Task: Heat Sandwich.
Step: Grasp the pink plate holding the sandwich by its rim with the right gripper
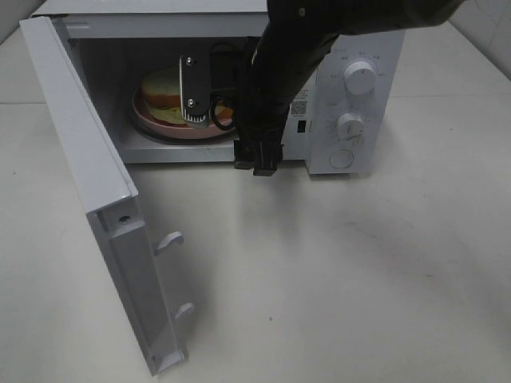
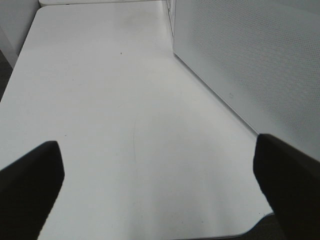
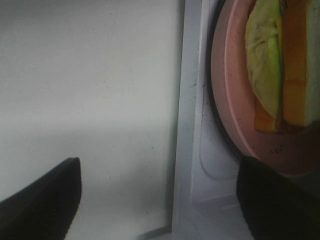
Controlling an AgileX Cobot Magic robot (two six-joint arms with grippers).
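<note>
While the microwave [image 1: 359, 48] stands with its door [image 1: 80, 136] swung wide, the sandwich [image 3: 280, 65] lies on the pink plate [image 3: 232, 105] inside the cavity.

1. Right gripper [image 3: 157, 175]: jaws released and spread wide, with nothing between them. One finger hangs over the white table [image 3: 90, 75]. The other hangs over the cavity floor, at the near rim of the plate. The front sill of the cavity [image 3: 190, 125] runs forward between the two fingers.

2. Sandwich position: ahead of the right jaws and off to the cavity-side finger, not within the gap. No contact between finger and bread is visible. The face turned toward the jaws shows green-yellow filling against a tan-orange crust (the upper part is cut off in the wrist view).

3. Left gripper [image 2: 157, 142]: jaws released and spread wide, holding nothing. Bare table lies between and ahead of them. A white dotted panel [image 2: 250, 60] rises ahead of one finger (door or side wall cannot be told).
</note>
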